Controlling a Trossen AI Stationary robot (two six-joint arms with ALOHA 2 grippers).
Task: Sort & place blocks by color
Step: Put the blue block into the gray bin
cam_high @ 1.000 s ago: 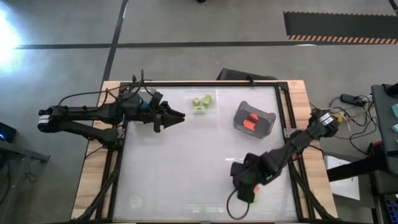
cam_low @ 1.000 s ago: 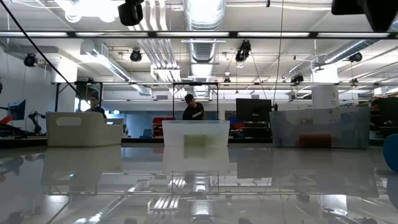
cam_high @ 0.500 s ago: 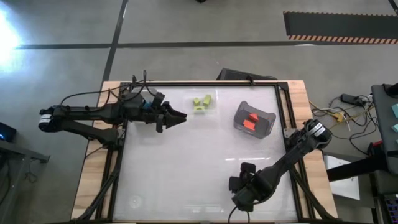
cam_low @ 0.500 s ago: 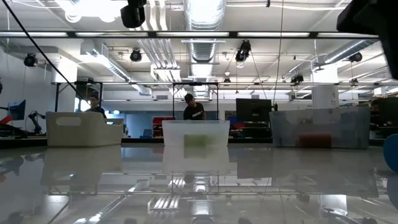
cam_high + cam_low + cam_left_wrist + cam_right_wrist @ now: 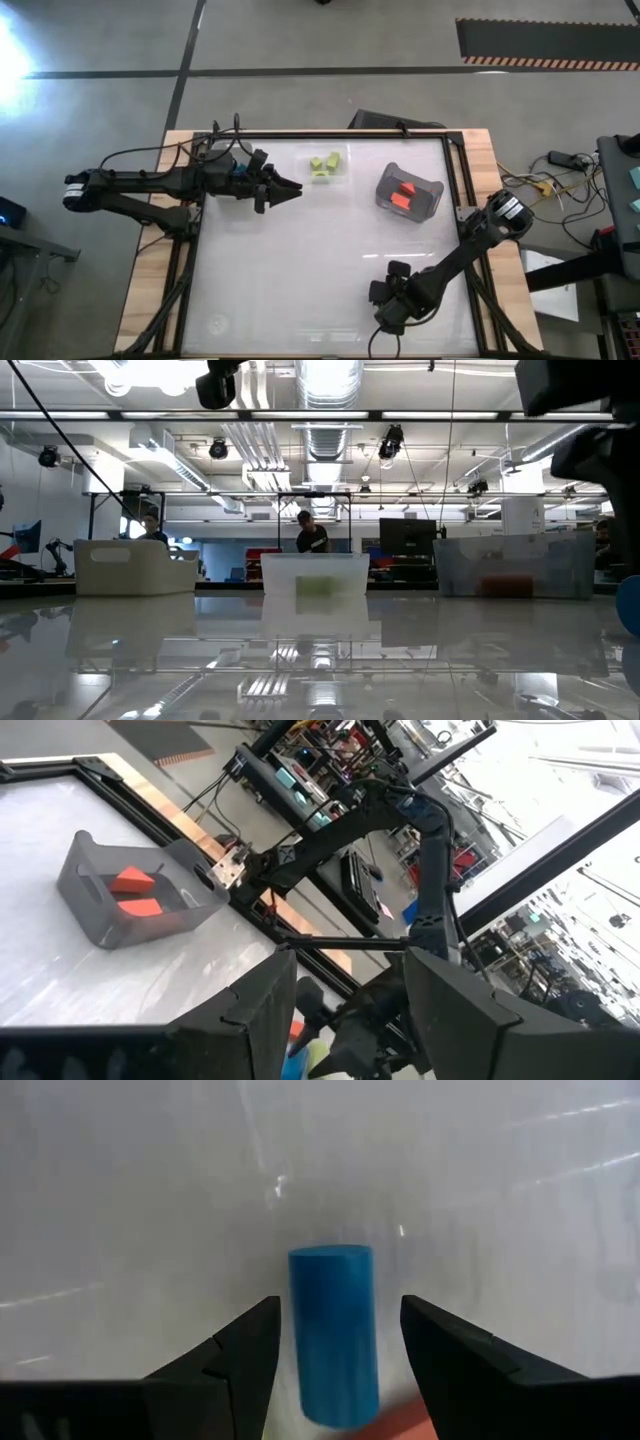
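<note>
A blue cylinder block (image 5: 333, 1330) lies on the white table near its near edge, with a red-orange block (image 5: 405, 1425) beside it. My right gripper (image 5: 340, 1305) is open and points down, with one finger on each side of the blue block and a gap at both. In the high view my right gripper (image 5: 385, 318) hides these blocks. Yellow-green blocks (image 5: 325, 165) lie in a clear bin. Red-orange blocks (image 5: 402, 193) lie in the grey bin (image 5: 432, 190). My left gripper (image 5: 290, 188) is open and hovers left of the clear bin.
The clear bin (image 5: 318, 582) and the grey bin (image 5: 515, 565) stand near the far edge, and a pale bin (image 5: 135, 565) shows at the far left in the low view. The table's middle (image 5: 300, 260) is bare. A raised frame (image 5: 455, 170) rims the table. People stand in the room behind.
My right gripper has moved down toward the table, and it now covers the blocks near the near edge in the high view. My left arm has kept nearly still.
</note>
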